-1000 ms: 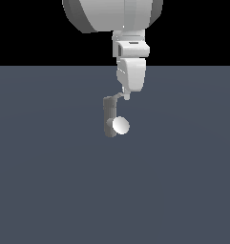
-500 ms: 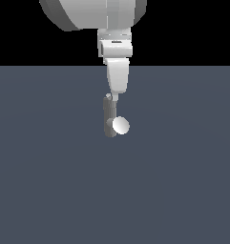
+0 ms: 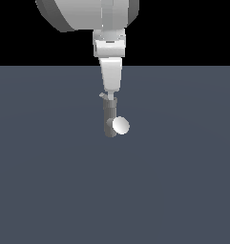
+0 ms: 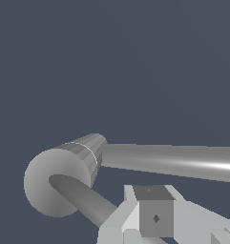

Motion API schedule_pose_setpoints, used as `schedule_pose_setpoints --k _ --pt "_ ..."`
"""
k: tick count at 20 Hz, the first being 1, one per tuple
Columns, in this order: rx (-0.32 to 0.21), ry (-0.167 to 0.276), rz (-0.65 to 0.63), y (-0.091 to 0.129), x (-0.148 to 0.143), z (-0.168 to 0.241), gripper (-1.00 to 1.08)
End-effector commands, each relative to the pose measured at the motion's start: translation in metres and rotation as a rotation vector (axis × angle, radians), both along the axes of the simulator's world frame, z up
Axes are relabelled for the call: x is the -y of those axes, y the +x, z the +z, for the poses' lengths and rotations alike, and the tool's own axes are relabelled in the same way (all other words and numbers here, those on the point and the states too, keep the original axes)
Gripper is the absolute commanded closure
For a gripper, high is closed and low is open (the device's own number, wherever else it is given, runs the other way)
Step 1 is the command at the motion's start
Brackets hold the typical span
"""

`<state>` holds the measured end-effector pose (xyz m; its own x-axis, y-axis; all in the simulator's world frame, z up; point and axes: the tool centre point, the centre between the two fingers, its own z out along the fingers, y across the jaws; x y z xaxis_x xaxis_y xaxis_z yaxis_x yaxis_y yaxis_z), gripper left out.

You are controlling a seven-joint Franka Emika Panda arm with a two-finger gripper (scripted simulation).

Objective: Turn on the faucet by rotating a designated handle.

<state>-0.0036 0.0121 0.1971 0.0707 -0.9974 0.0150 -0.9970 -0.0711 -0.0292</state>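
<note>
The faucet (image 3: 109, 119) stands upright mid-worktop (image 3: 49, 181), white-disc spout toward the exterior view's right. Its handle (image 4: 78, 199) crosses the post top. My hand (image 3: 110, 93) hangs right over it; whether it's open I cannot tell. I've shifted toward the exterior view's left since earlier.
</note>
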Motion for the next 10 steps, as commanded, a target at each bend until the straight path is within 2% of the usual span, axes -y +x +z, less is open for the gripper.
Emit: schedule_pose_setpoints --k 1,10 --pt "-0.012 0.008 0.044 0.002 -0.036 -0.008 1.08" --pt "-0.029 0.012 0.065 0.015 -0.079 -0.015 1.08"
